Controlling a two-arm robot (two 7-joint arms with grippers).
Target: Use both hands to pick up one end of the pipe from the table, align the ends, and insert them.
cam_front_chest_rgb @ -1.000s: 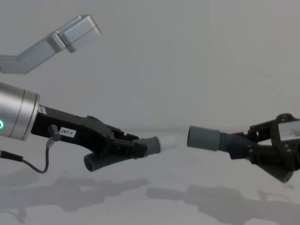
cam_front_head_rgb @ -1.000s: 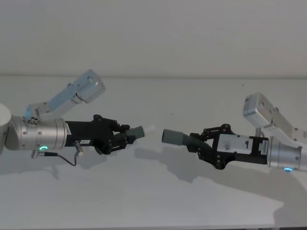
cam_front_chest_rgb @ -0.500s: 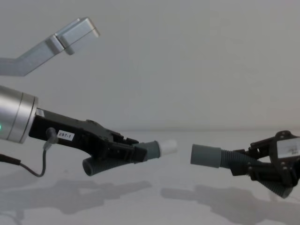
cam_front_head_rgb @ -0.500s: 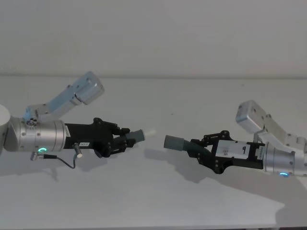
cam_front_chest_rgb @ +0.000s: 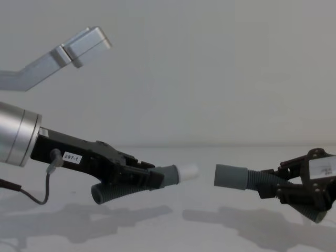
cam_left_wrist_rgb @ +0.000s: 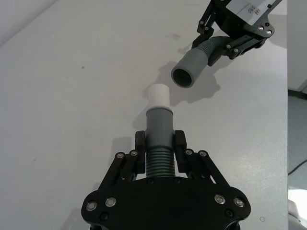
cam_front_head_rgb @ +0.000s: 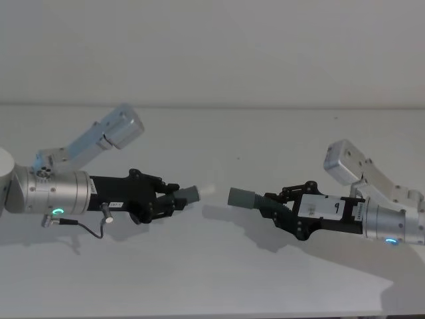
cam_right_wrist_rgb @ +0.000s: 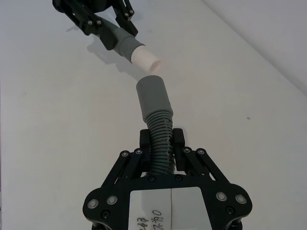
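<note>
Left gripper (cam_front_chest_rgb: pixel 144 178), labelled "297-1", clamps the white-tipped pipe (cam_front_chest_rgb: pixel 170 174); right gripper (cam_front_chest_rgb: pixel 273 186) clamps the collared pipe (cam_front_chest_rgb: pixel 236 176); ends apart.

Your left pincer (cam_front_head_rgb: pixel 174 200) is on the left above the tabletop (cam_front_head_rgb: pixel 219 272), gripping one pipe piece (cam_front_chest_rgb: pixel 137 181). Your right pincer (cam_front_head_rgb: pixel 279 207) is on the right, gripping the other piece (cam_front_chest_rgb: pixel 247 177). The two ends face each other, near, apart.
</note>
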